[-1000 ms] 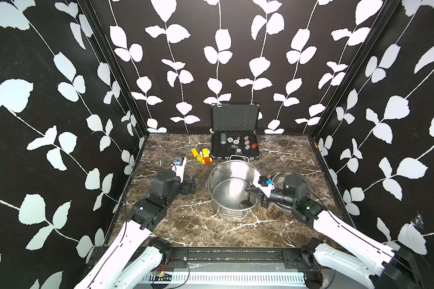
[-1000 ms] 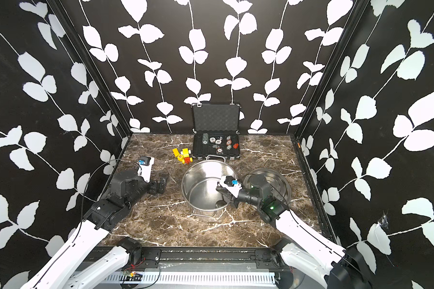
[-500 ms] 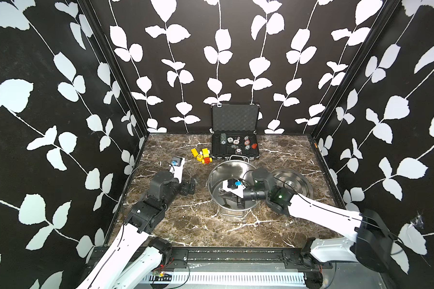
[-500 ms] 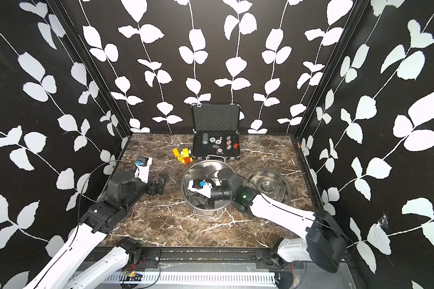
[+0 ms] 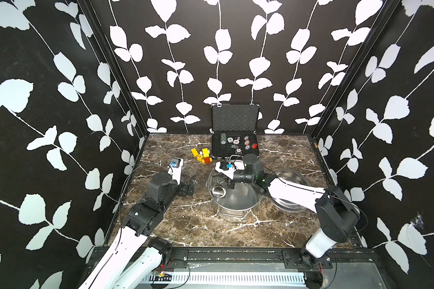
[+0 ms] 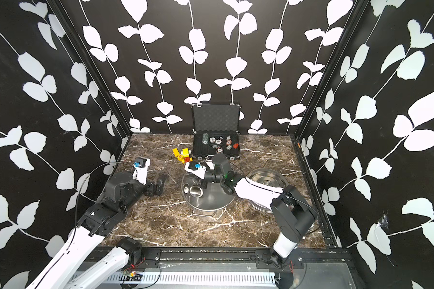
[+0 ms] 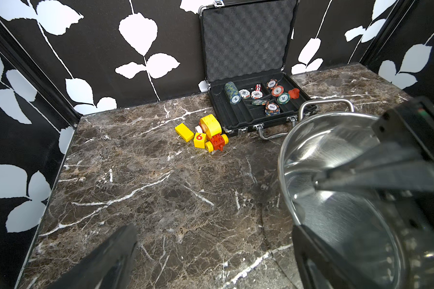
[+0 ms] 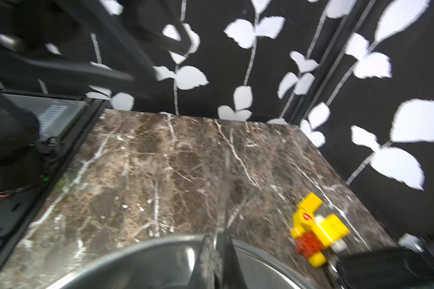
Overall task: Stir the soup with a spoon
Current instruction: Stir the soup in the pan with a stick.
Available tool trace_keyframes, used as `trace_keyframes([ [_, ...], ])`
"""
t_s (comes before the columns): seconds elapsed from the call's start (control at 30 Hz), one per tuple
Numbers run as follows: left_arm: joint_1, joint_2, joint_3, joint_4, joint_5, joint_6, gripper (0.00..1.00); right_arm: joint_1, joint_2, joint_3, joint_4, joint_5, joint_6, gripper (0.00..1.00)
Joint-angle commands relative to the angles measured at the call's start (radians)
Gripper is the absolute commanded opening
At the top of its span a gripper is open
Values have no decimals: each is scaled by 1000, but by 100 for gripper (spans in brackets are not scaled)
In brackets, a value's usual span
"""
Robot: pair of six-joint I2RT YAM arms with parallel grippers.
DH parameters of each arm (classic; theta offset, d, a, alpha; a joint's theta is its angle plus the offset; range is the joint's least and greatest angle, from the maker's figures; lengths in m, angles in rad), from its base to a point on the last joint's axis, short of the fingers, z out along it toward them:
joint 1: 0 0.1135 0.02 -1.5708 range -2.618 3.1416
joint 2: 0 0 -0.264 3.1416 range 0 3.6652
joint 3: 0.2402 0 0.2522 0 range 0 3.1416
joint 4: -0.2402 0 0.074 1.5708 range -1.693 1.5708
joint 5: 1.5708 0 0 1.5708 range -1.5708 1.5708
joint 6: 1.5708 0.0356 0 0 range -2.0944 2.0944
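Since the frames a second back, the right gripper (image 5: 229, 185) has swept from the right rim of the pot (image 5: 236, 209) across to its left side, while the left arm has not stirred. In both top views its fingers are pinched shut on the ladle (image 5: 218, 191), whose round bowl lies low inside the pot near the left wall; no liquid shows, only bare steel; the lid (image 5: 290, 179) lies flat just right of the pot; the left gripper (image 6: 158, 185) hangs spread wide and empty over the marble table (image 6: 176, 225), beside the pot yet apart from it.

From the left wrist, the pot's rim fills the right side and the right gripper's dark fingers (image 7: 356, 172) reach in over it; toy bricks (image 7: 206, 136) and the chip case (image 7: 246, 45) sit behind.

From the right wrist, blurred, a thin steel shaft runs on from between the closed fingers (image 8: 207, 257).

Stirring seems under way; I judge it best to keep the bowl low and circle clear of the wall, since nothing steadies the pot and a knock on the rim could shove it; the pinch must stay firm, for a thin handle may swivel.
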Motion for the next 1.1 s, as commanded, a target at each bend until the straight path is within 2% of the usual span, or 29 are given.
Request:
trace_keyframes([
  [0.0,-2,-18,15,-21,-17,14,99,-69,-37,-26,92,-21,1,0],
  [0.33,-2,11,20,0,-1,6,99,-254,-316,-266,-31,20,-39,0],
  [0.57,-2,34,18,20,13,1,99,-286,-548,-389,-223,-14,-35,0],
  [0.83,-2,48,9,45,27,-7,99,-224,-742,-457,-327,-61,39,0],
  [1.07,-2,53,13,52,34,-12,99,-54,-727,-409,-327,11,55,0],
])
